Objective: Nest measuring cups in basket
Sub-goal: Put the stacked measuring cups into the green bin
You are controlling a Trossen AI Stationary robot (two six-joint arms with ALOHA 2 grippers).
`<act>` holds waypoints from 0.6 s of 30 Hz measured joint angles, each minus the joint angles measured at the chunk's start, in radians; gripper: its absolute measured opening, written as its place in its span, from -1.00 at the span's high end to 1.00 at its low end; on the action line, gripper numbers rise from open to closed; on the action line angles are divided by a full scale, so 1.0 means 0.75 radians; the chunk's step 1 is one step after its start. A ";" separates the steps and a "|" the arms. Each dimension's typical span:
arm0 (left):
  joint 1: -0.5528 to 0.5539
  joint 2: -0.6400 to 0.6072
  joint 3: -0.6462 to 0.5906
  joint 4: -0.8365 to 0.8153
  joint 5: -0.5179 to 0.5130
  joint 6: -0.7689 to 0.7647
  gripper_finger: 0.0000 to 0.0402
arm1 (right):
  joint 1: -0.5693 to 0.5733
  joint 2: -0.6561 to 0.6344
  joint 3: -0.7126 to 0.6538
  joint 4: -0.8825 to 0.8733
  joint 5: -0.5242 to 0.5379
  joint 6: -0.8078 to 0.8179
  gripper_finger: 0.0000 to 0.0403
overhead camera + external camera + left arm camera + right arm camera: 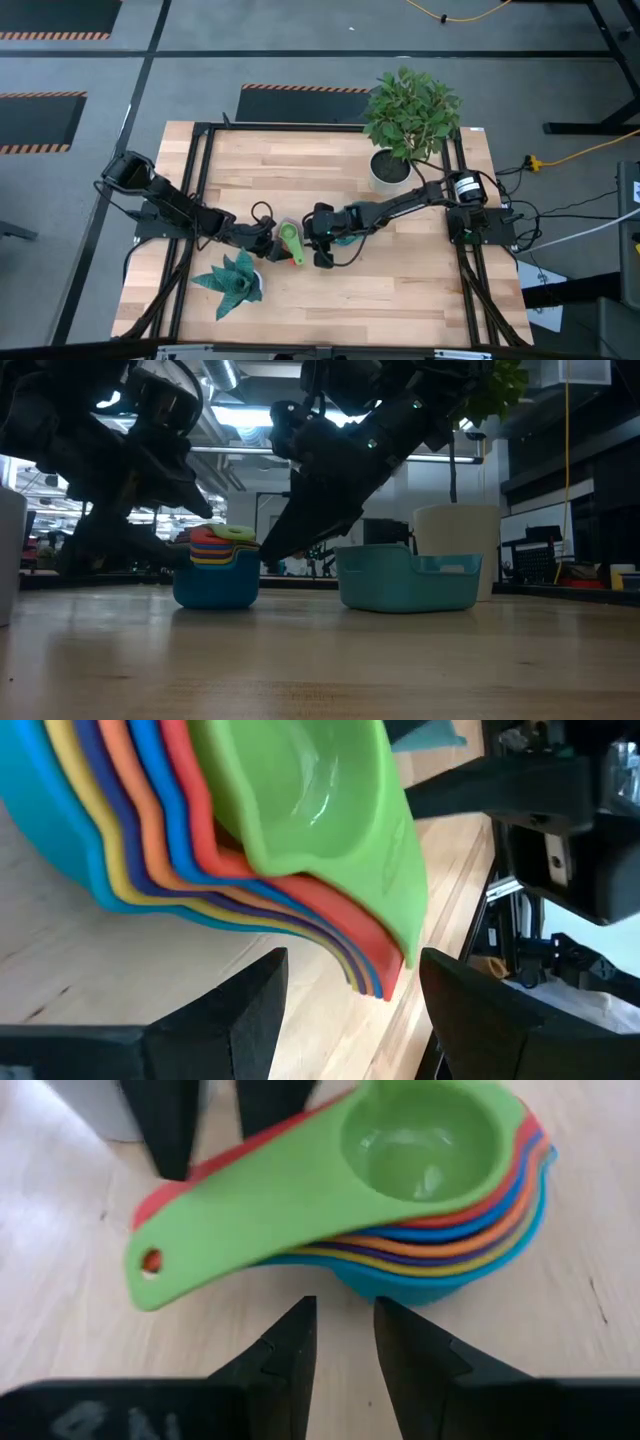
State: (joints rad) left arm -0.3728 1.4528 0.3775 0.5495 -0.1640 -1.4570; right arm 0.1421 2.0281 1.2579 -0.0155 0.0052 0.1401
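Green-topped rainbow stack of measuring cups (pixel 400 1190) between open left gripper (pixel 345 995) and narrow right gripper (pixel 345 1345).

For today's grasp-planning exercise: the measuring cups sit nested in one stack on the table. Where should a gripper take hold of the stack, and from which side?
Probably by the fanned flat handles, which stick out sideways from the measuring cups. Come in level from the handle end, one finger above and one below; the round bowls look too wide. The left gripper is already beside the handles, open.
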 joint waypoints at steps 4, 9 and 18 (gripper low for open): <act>-0.034 0.000 0.000 -0.002 -0.062 0.001 -0.10 | -0.002 0.000 0.000 0.008 0.002 0.019 0.46; -0.049 0.000 0.000 -0.002 -0.092 0.000 -0.10 | 0.017 0.024 -0.001 0.020 0.001 0.051 0.46; -0.047 0.000 0.000 0.001 -0.110 0.000 -0.10 | 0.050 0.088 0.000 0.115 0.004 0.052 0.46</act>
State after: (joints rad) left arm -0.4080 1.4528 0.3775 0.5503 -0.2464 -1.4570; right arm 0.1798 2.0943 1.2579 0.0709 0.0078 0.1791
